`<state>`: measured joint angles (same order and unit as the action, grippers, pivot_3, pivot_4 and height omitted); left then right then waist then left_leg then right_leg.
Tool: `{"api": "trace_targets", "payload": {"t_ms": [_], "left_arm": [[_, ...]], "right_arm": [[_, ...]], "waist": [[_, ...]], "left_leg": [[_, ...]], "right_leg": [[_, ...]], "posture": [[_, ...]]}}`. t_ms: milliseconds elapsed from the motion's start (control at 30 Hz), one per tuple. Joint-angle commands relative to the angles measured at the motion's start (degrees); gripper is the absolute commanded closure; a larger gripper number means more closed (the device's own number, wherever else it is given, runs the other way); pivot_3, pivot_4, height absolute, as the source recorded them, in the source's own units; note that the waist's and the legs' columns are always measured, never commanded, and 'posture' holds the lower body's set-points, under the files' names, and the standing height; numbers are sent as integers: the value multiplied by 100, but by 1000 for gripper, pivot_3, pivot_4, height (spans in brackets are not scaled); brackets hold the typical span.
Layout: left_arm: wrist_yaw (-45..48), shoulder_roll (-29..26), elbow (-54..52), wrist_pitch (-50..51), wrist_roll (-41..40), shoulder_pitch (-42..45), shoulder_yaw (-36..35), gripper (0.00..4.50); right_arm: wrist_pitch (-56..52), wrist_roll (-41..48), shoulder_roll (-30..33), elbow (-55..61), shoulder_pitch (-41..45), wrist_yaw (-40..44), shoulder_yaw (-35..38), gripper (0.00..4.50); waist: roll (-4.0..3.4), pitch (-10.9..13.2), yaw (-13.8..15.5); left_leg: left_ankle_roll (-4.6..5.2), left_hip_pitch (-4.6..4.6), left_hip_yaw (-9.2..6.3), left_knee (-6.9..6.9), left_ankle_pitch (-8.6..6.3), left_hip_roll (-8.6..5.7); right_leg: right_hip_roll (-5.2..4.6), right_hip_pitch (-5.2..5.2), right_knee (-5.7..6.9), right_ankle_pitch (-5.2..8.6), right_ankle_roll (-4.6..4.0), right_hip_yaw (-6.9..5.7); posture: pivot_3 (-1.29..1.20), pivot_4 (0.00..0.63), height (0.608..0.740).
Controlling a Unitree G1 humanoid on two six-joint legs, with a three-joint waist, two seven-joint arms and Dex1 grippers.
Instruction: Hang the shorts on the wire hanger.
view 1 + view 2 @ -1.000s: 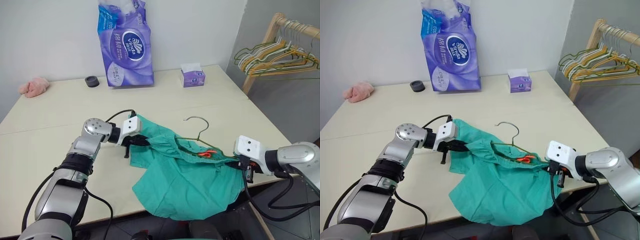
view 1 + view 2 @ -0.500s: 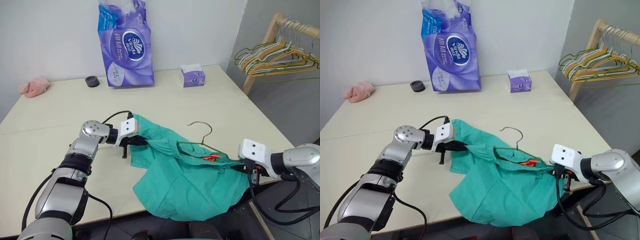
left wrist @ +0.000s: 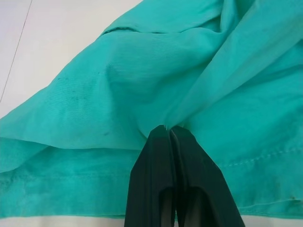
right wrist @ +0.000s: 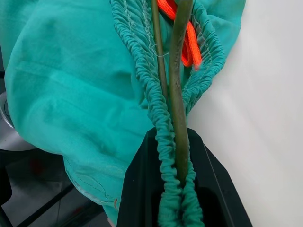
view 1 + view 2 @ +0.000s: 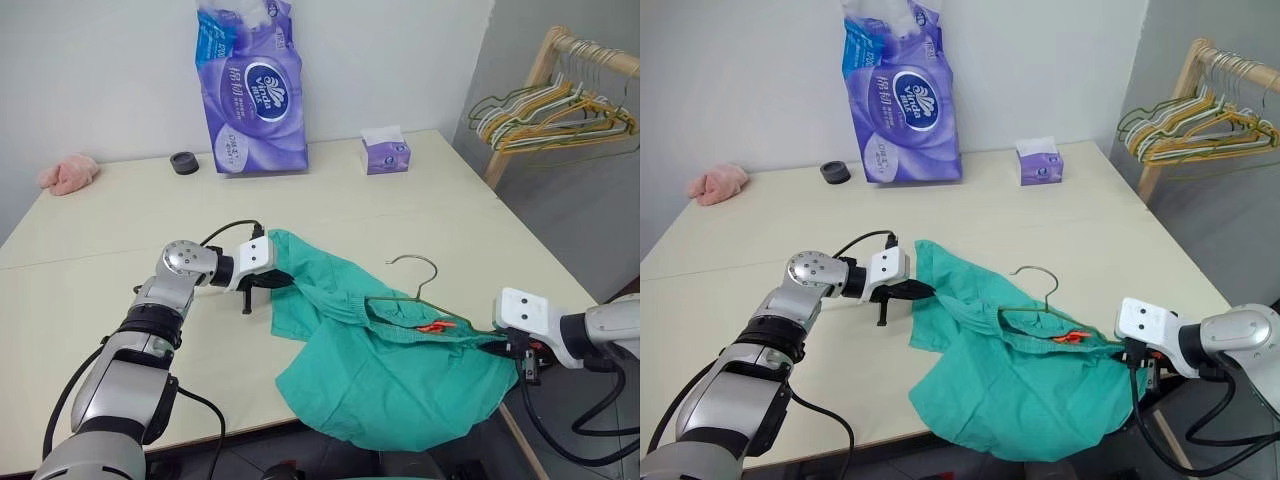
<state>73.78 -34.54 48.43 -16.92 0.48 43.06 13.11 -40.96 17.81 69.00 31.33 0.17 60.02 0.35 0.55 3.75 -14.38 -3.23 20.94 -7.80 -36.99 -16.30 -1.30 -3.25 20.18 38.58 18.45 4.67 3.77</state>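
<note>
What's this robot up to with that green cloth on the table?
It is trying to put teal shorts onto a thin wire hanger. The left gripper is shut on one edge of the shorts, and the right gripper is shut on the gathered waistband together with the hanger's wire. The shorts lie spread between the two grippers on the table, partly drooping over its near edge, with the hanger's hook poking out above the fabric.

Both arms are silver-grey metal with black joint bands and loose black cables; each wrist carries a white block ahead of two black fingers [image 3: 158,179].
</note>
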Motion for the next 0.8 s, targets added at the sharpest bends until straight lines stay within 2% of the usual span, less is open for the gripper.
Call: {"api": "trace_targets", "payload": {"t_ms": [33,500,667,800], "left_arm": [[-101,-17,-4,-136,38,165,-120,4445],[-442,-27,289,-490,295,173,-103,4445],[-459,74,231,-388,178,197,-181,4445],[-405,245,-290,183,-267,216,-473,4445]], "right_arm": [[-168,315,-100,68,227,42,338,4500],[-18,271,303,-138,18,395,679,4500],[-65,298,242,-63,129,339,582,4500],[-429,446,-30,-133,307,74,620,4500]], "waist": [[0,0,-3],[0,1,2],[1,2,3],[8,6,2]], "left_leg": [[0,0,0,0,0,0],[0,0,0,0,0,-1],[0,0,0,0,0,0],[0,2,-1,-1,0,1]], "right_leg": [[0,0,0,0,0,-1],[0,0,1,0,1,-2],[0,0,1,0,1,-2],[0,0,1,0,1,-2]], "posture": [[-320,44,740],[-319,49,740],[-319,50,740],[-319,53,740]]}}
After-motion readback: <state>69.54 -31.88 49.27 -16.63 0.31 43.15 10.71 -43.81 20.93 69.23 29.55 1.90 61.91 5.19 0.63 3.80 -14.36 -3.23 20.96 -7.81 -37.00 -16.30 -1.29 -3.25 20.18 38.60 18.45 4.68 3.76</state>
